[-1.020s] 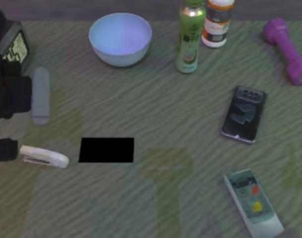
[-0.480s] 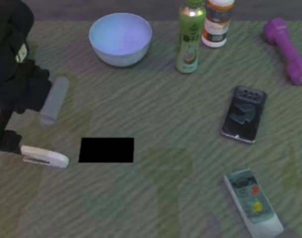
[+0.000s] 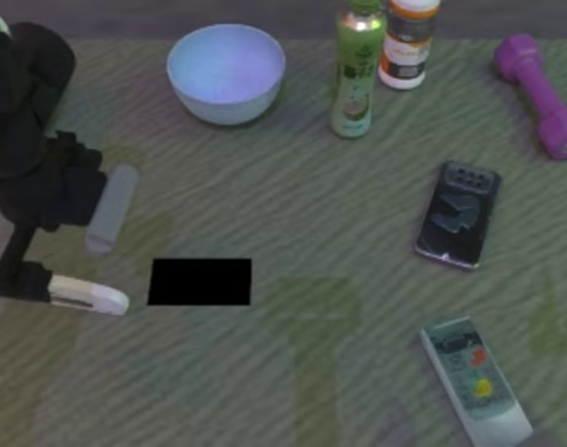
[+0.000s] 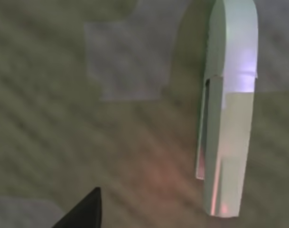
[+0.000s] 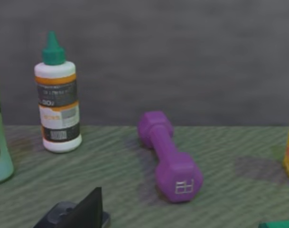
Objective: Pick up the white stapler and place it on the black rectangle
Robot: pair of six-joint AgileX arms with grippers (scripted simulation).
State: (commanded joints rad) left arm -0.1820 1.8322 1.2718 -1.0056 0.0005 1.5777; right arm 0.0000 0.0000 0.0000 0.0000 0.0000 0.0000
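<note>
The white stapler (image 3: 89,297) lies flat at the table's left, its rounded end pointing at the black rectangle (image 3: 199,281) just to its right, with a small gap between them. My left gripper (image 3: 24,279) hangs low at the stapler's left end and covers that end; it is open and holds nothing. In the left wrist view the stapler (image 4: 228,109) runs lengthwise with its dark slit showing, and one black fingertip (image 4: 89,210) stands well to the side of it. My right arm is out of the top view; its fingertip (image 5: 89,209) shows in the right wrist view.
A pale blue bowl (image 3: 225,73), a green bottle (image 3: 356,79) and a white bottle with an orange band (image 3: 409,42) stand at the back. A purple dumbbell (image 3: 539,88), a black phone (image 3: 458,214) and a grey-white remote (image 3: 476,377) lie on the right.
My left arm has swung right and toward the front, covering the back-left corner. Its gripper has shifted right onto the stapler's left end. The stapler has not moved.
</note>
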